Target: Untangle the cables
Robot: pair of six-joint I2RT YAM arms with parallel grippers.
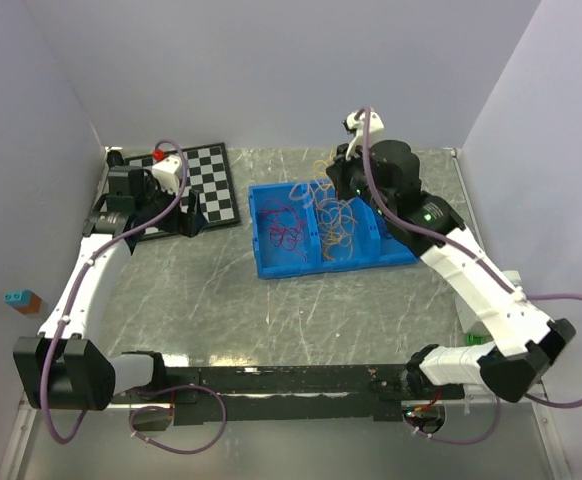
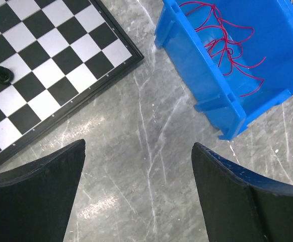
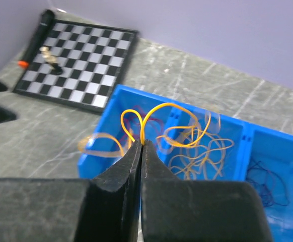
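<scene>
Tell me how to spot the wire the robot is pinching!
Find the blue bin in the middle of the table. The right arm's fingers are shut on one wire above it. It is the orange curly one, not the red wires lying in the next compartment.

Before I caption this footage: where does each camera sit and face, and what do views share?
Top external: above, behind the bases, looking down at the table; left arm and right arm show.
Left wrist: faces down between chessboard and blue bin; open left end effector shows.
Right wrist: above the bin, facing the chessboard; right end effector shut on yellow-orange cable.
Shared: all see bin and chessboard.
</scene>
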